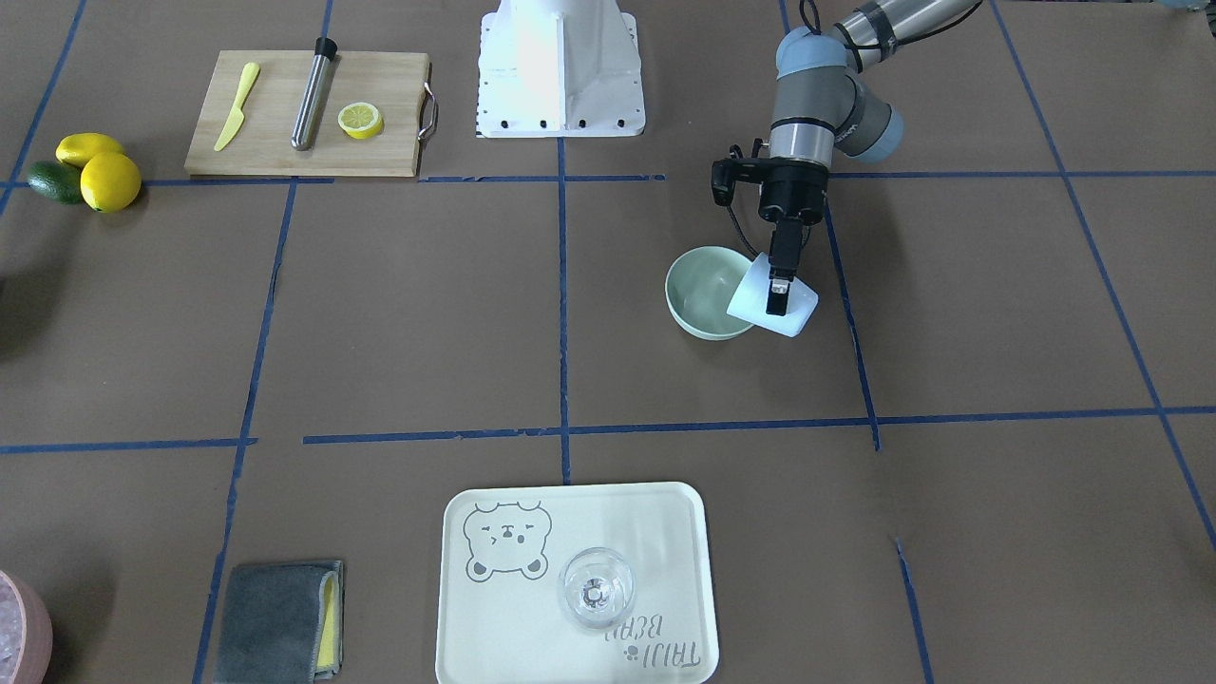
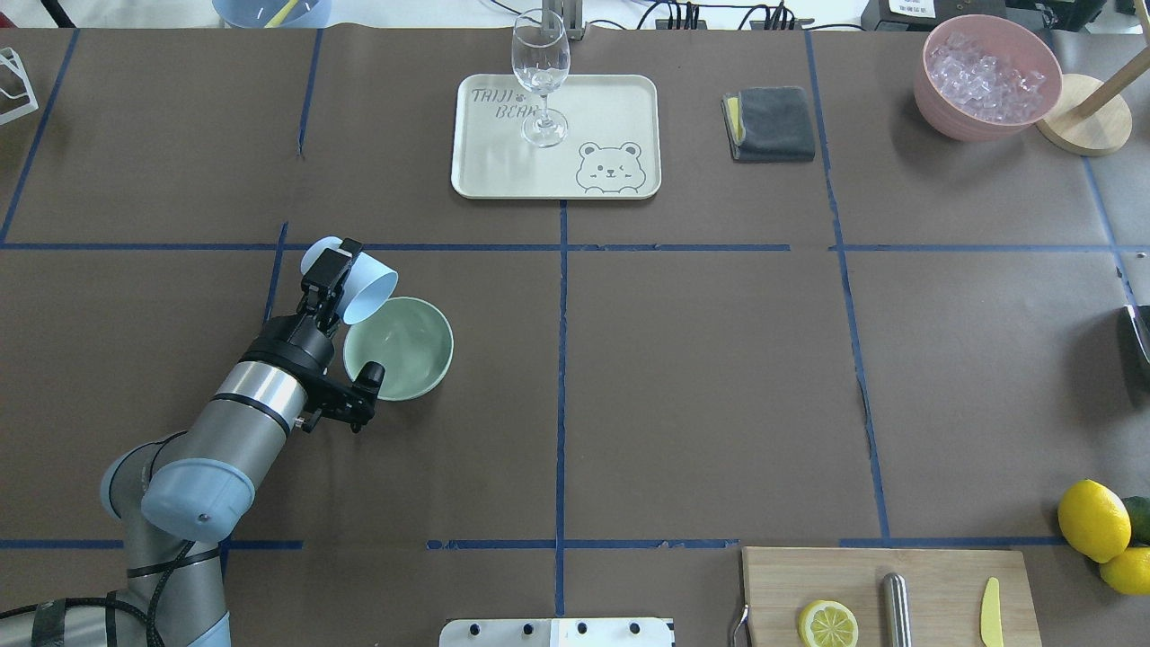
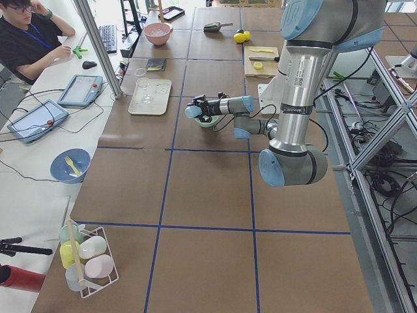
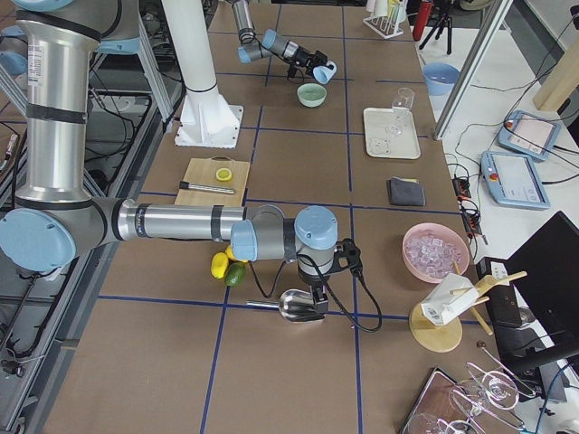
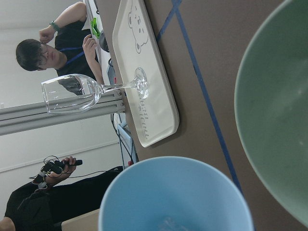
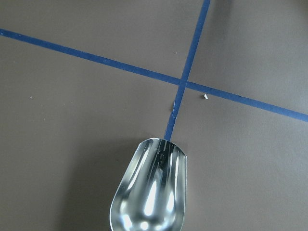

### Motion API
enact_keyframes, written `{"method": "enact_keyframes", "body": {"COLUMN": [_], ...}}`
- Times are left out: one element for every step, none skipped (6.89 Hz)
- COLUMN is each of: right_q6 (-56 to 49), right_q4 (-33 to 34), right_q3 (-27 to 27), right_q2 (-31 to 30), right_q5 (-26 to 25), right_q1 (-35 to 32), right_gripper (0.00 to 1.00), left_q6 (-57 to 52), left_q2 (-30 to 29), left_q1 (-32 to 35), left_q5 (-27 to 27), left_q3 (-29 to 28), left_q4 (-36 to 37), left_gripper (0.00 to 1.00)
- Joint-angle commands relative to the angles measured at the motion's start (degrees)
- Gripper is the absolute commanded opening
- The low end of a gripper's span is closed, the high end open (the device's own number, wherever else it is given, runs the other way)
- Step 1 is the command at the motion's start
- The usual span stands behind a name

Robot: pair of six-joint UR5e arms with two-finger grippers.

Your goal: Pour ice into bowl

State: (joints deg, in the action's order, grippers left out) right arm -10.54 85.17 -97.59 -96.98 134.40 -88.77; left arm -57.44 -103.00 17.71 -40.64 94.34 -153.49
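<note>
My left gripper (image 2: 328,270) is shut on a light blue cup (image 2: 364,286) and holds it tipped on its side, mouth over the rim of the pale mint-green bowl (image 2: 400,349). The front view shows the same: the cup (image 1: 796,309) leans over the bowl (image 1: 703,294). In the left wrist view a little glassy ice (image 5: 168,224) lies deep in the cup (image 5: 178,192), with the bowl (image 5: 274,120) beside it. The bowl looks empty. My right gripper (image 4: 314,294) is far off and open above a metal scoop (image 6: 149,192) on the table.
A cream tray (image 2: 503,171) with a wine glass (image 2: 540,81) stands at the far middle. A grey cloth (image 2: 771,124) and a pink container (image 2: 943,112) full of ice are at the far right. A cutting board (image 2: 934,584) and lemons (image 2: 1092,519) are near right.
</note>
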Motion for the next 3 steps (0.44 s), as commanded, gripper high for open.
{"method": "enact_keyframes", "body": {"right_q6": [0.00,0.00,0.00], "right_q4": [0.00,0.00,0.00], "right_q3": [-0.06,-0.06,-0.06], "right_q2": [-0.22,-0.22,-0.22], "right_q5": [0.07,0.07,0.07], "right_q1": [0.00,0.00,0.00], "right_gripper": [1.00,1.00,1.00], "left_q6": [-3.28,-5.30,-5.32], "left_q2": [0.00,0.00,0.00], "left_q1": [0.04,0.04,0.04], "left_q5": [0.04,0.04,0.04], "left_q3": [0.15,0.49,0.50], "left_q4": [-0.06,-0.15,-0.15], "left_gripper": [0.00,0.00,0.00]}}
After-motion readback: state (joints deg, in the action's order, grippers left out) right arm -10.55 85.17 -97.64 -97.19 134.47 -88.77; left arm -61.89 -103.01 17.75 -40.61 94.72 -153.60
